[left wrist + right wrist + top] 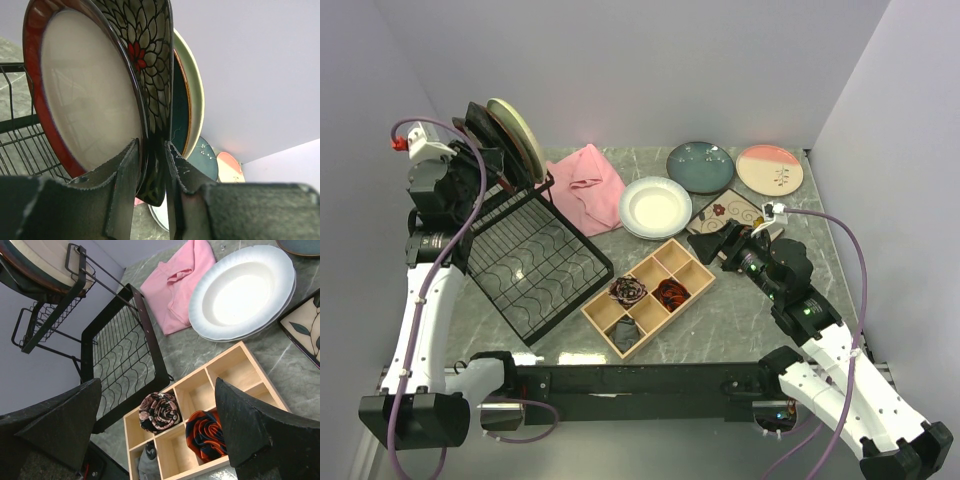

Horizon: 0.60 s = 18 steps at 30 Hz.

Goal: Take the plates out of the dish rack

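The black wire dish rack (535, 265) stands at the left. Four plates stand at its raised back: a dark red-rimmed one (85, 90), a square black floral one (145, 45), a dark one with a brown rim and a cream-green one (196, 100). My left gripper (503, 165) is part open around the lower edge of the black floral plate (152, 146). A white plate (655, 207), a teal plate (700, 166), a pink-cream plate (769, 169) and a square cream floral plate (730, 212) lie on the table. My right gripper (712, 245) is open and empty above the wooden tray (160, 425).
A pink cloth (590, 185) lies between the rack and the white plate. A wooden compartment tray (650, 295) with rolled fabrics sits in front of the plates. Walls close in on the left, back and right.
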Motion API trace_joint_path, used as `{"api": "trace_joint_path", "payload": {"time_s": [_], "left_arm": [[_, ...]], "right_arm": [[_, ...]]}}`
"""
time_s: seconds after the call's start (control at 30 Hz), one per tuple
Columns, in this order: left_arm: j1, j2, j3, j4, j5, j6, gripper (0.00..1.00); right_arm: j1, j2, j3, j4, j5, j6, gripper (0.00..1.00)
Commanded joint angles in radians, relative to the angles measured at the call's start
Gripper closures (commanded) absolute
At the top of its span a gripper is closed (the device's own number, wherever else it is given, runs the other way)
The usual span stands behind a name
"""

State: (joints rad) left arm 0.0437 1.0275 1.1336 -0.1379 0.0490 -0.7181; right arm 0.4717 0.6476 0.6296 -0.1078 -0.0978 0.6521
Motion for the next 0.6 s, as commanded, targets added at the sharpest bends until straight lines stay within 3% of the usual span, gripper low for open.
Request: {"api": "trace_joint_path", "payload": {"time_s": [0.0, 0.13, 0.57], "left_arm": [[0.004, 0.014, 0.026, 0.029, 0.023, 0.023, 0.69], [0.004, 0.013, 0.031, 0.023, 0.012, 0.034, 0.65], [0.004, 0.034, 0.02, 0.052, 0.023, 0.026, 0.72]], "right_arm": [[0.004, -0.02, 0.013, 0.036, 0.006, -0.011, 0.0], [0.004, -0.026, 0.002, 0.054, 0.001, -0.002, 0.0], [0.005, -0.008, 0.015, 0.045, -0.011, -0.009, 0.0]]}}
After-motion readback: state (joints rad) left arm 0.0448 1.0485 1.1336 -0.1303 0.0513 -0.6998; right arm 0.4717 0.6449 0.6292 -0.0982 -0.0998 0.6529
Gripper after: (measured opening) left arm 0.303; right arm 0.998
